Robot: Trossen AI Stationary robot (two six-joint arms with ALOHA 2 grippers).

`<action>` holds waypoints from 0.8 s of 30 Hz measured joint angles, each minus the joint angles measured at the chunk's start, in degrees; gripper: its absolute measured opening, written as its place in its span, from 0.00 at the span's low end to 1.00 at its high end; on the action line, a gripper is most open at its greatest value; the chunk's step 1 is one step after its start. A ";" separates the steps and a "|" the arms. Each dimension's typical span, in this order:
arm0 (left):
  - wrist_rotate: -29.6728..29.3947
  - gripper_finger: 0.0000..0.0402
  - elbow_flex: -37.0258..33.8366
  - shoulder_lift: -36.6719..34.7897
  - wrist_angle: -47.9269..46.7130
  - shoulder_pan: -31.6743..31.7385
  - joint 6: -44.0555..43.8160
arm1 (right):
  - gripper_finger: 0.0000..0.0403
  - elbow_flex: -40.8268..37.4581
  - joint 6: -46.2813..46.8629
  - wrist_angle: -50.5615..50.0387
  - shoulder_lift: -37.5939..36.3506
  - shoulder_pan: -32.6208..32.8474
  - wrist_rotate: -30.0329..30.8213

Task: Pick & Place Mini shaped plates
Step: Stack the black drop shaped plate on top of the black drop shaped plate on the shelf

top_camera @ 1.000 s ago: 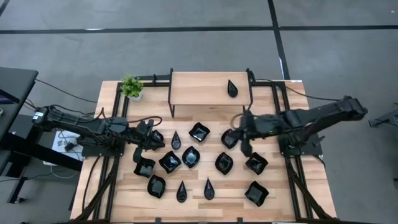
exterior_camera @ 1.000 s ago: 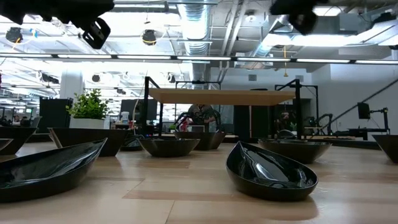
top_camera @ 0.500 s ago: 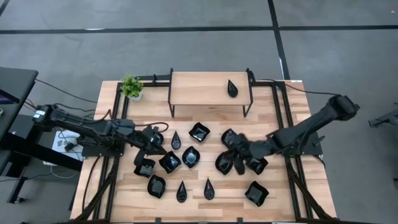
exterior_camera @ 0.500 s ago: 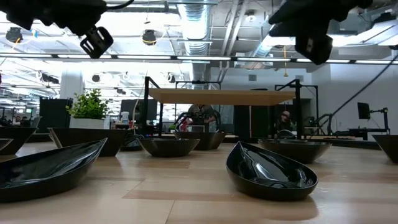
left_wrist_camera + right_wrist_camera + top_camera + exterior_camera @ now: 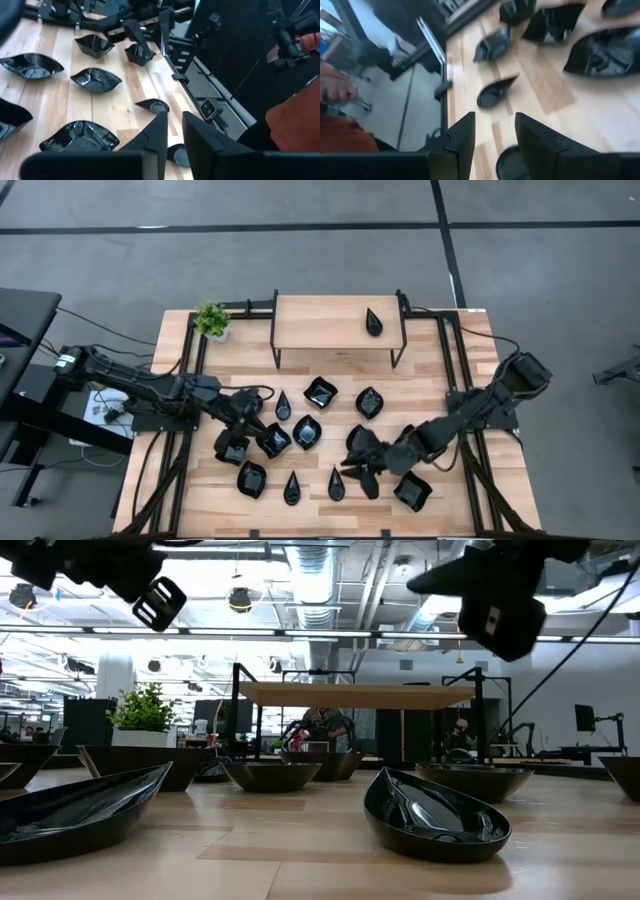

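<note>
fourteen mini shaped plates [image 5: 320, 391] in the high view, thirteen on the table [image 5: 440, 498], one on the raised shelf [image 5: 320, 322], one potted plant [image 5: 211, 319], two arms

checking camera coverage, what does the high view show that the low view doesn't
Only the high view shows the whole table, the teardrop plate on top of the raised wooden shelf, and both arms reaching in from the sides. Only the low view shows the room behind, with ceiling pipes and lights. Both show the potted plant, black plates on the table, and the shelf.
</note>
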 joint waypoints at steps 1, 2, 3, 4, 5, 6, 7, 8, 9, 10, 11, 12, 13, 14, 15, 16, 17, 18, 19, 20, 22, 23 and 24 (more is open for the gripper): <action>0.00 0.18 0.00 0.49 0.01 -0.02 0.04 | 0.34 0.91 0.41 -1.21 1.03 0.35 -0.23; -0.01 0.20 0.00 0.96 -0.02 -0.03 0.06 | 0.34 1.74 0.53 -2.50 1.98 0.64 -0.41; -0.03 0.21 0.00 1.44 0.00 -0.03 0.09 | 0.34 2.59 0.60 -3.73 3.01 0.95 -0.63; -0.10 0.22 0.00 1.99 0.01 -0.03 0.09 | 0.34 3.41 0.79 -4.58 4.06 1.16 -1.14; -0.12 0.23 0.00 2.59 0.01 -0.03 0.09 | 0.34 4.08 1.21 -5.07 5.07 1.37 -1.62; -0.20 0.23 0.00 3.20 -0.01 -0.03 0.09 | 0.33 4.57 1.56 -5.47 5.84 1.42 -2.31; -0.22 0.24 0.00 3.78 -0.01 -0.03 0.03 | 0.33 5.02 2.06 -5.82 6.64 1.40 -3.10; -0.24 0.24 0.00 4.31 0.01 -0.03 -0.34 | 0.32 5.40 2.81 -5.84 7.45 1.40 -4.28; -0.24 0.24 0.00 4.80 0.01 -0.03 -0.51 | 0.32 5.61 3.39 -5.87 8.11 1.40 -4.98; -0.24 0.24 0.00 5.22 0.03 -0.03 -0.61 | 0.32 5.82 4.09 -6.06 8.61 1.37 -5.60; -0.24 0.24 0.00 5.50 0.17 -0.03 -0.69 | 0.32 6.06 4.45 -6.01 9.23 1.37 -5.89; -0.24 0.24 0.00 5.69 0.30 -0.03 -0.79 | 0.31 6.27 4.78 -5.99 9.65 1.33 -6.15; -0.24 0.24 0.00 5.87 0.68 -0.03 -0.84 | 0.31 6.44 4.89 -6.00 10.00 1.33 -6.22; -0.24 0.24 0.00 5.92 0.87 -0.02 -0.88 | 0.31 6.60 4.91 -5.99 10.28 1.33 -6.35; -0.24 0.24 0.00 5.90 1.01 -0.01 -0.96 | 0.31 6.71 4.91 -6.04 10.34 1.35 -6.49; -0.24 0.24 0.00 5.90 1.29 -0.01 -0.96 | 0.31 6.73 4.91 -6.22 10.34 1.35 -6.51; -0.24 0.24 0.00 5.89 1.45 -0.01 -0.98 | 0.31 6.74 4.91 -6.56 10.34 1.35 -6.51; -0.24 0.24 0.00 5.88 1.62 -0.01 -0.98 | 0.31 6.74 4.90 -7.02 10.34 1.30 -6.47; -0.24 0.24 0.00 5.89 1.74 -0.01 -0.98 | 0.31 6.74 4.90 -7.57 10.34 1.13 -6.21; -0.24 0.24 0.00 5.88 1.92 -0.01 -0.98 | 0.31 6.74 4.90 -8.32 10.34 0.95 -5.95; -0.24 0.24 0.00 5.88 2.12 -0.01 -0.98 | 0.31 6.74 4.89 -9.56 10.34 0.70 -5.85; -0.24 0.24 0.00 5.88 2.16 -0.01 -0.98 | 0.31 6.74 4.89 -10.08 10.34 0.54 -5.83; -0.24 0.24 0.00 5.88 2.18 -0.01 -0.98 | 0.31 6.74 4.89 -10.72 10.34 0.41 -5.83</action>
